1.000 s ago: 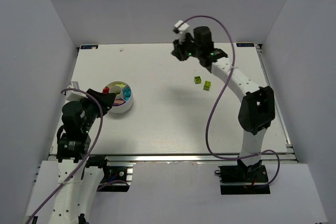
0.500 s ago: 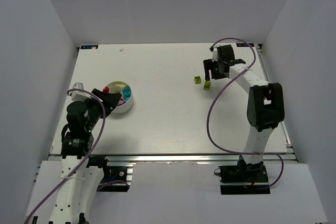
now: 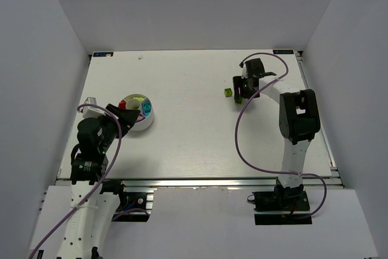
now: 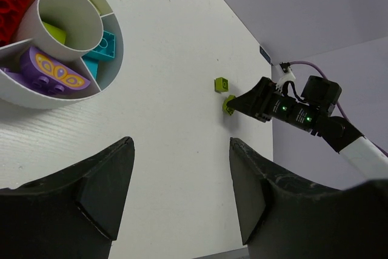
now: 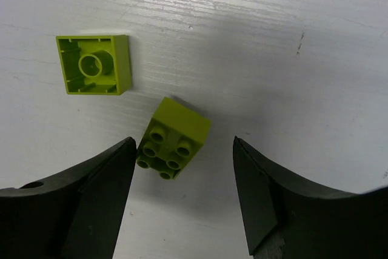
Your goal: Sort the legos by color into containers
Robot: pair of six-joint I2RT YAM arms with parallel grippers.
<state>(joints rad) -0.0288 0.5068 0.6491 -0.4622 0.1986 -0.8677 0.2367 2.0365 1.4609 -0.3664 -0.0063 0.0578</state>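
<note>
Lime brick [image 5: 174, 137] lies studs-up on the table [image 5: 315, 89], well apart from the dish [image 3: 137, 127]. The right gripper [image 5: 182, 150] has descended over it, jaws spread astride; grasp is next. Left gripper [image 4: 182, 150] idles, jaws released.

The white wood-grain table [image 3: 194, 137] carries a small round white plastic dish with dividers [image 3: 142, 125] near its left side. Well apart on the right, a lime-green plastic brick [image 5: 94, 64] lies hollow side up, near a second lime-green brick [image 5: 173, 139] lying studs up.

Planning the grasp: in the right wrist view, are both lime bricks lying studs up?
No: the lower lime brick shows its studs, but the upper-left lime brick shows its hollow underside.
</note>
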